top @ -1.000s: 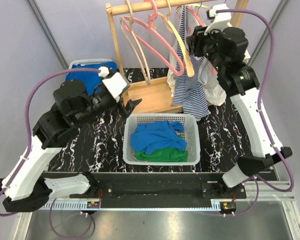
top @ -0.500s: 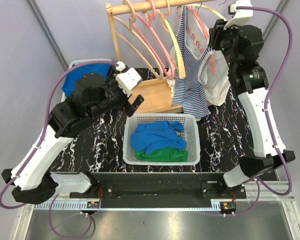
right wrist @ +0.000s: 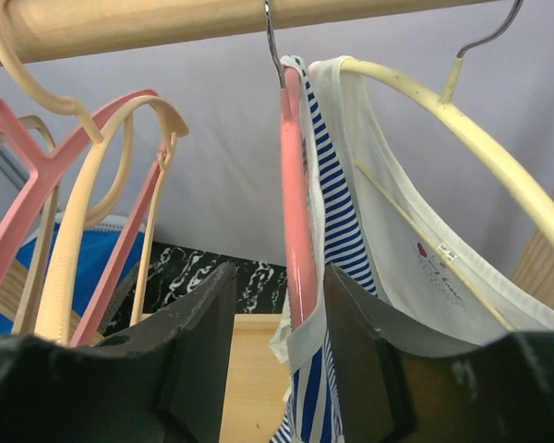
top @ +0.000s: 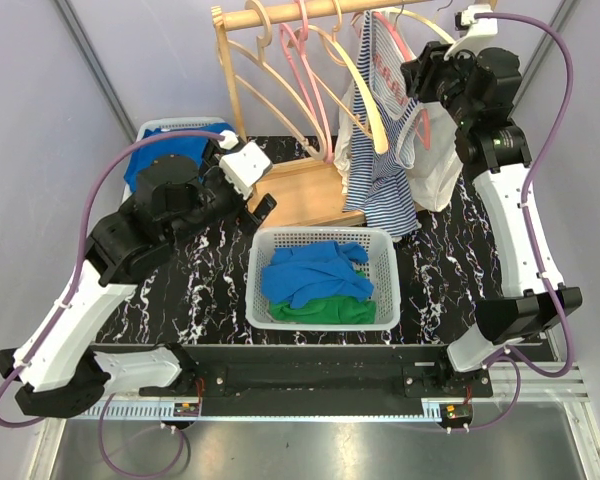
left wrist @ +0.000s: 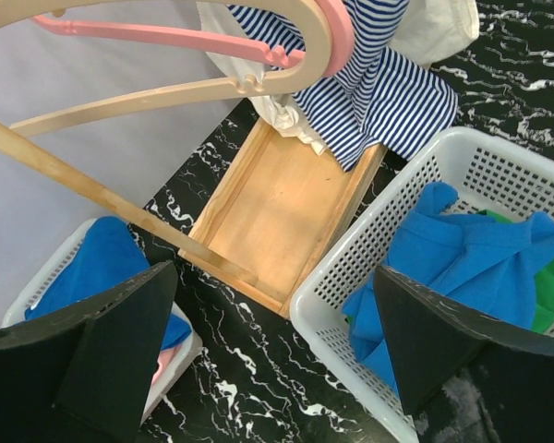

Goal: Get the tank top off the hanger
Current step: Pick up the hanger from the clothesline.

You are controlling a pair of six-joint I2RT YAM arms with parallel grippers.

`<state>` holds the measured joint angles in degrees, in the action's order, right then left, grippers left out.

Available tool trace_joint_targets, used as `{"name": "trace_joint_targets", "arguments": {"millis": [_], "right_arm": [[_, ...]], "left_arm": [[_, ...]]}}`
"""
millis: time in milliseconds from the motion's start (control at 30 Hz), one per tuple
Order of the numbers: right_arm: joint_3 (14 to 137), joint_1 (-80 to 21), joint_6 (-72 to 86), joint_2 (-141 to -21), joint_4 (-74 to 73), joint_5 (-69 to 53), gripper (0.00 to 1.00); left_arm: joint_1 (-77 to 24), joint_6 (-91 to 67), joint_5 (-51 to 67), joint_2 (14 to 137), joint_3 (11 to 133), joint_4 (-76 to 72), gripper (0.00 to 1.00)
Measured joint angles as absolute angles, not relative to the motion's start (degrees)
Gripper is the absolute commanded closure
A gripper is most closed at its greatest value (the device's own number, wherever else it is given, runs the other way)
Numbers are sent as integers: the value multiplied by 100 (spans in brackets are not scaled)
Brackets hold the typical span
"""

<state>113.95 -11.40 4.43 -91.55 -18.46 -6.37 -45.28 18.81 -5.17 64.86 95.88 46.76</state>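
High on the round wooden rail, the blue-and-white striped tank top hangs from a pink plastic hanger, its hem drooping to just above the far right corner of a white plastic mesh basket. The right gripper straddles the hanger's arm with its jaws partly apart and a gap on each side, pinching nothing. Its dark fingers hide the lower hanger and most of the shirt in the wrist view, and from above its fingertips are hard to make out. Just right of the striped top, a cream top on a pale yellow hanger is cut off by the frame edge.

The left gripper hovers spread wide and empty over the black marbled table. A second white basket with blue cloth sits half hidden behind that arm.
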Motion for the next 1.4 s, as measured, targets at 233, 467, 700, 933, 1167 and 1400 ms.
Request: {"name": "trace_joint_targets", "arguments": {"millis": [233, 467, 700, 933, 1167, 1400], "right_arm": [[11172, -1081, 685, -9155, -1761, -1024, 57], [11172, -1081, 819, -9310, -1743, -1120, 75], [11135, -1081, 779, -9317, -1745, -1120, 55], [11059, -1081, 711, -9317, -1872, -1028, 76], [11240, -1083, 690, -9391, -2137, -849, 99], [11203, -1081, 558, -9317, -2091, -644, 100]], "left_arm": [[-4525, 2171, -526, 6486, 9334, 4692, 10], [-4528, 2331, -622, 6501, 9325, 4678, 11], [-4528, 2453, -659, 6501, 9323, 4668, 11], [-4525, 2460, -655, 6514, 9362, 4670, 11], [-4528, 2460, -650, 6532, 9417, 4665, 11], [-4528, 2541, -650, 6532, 9417, 4665, 12]]}}
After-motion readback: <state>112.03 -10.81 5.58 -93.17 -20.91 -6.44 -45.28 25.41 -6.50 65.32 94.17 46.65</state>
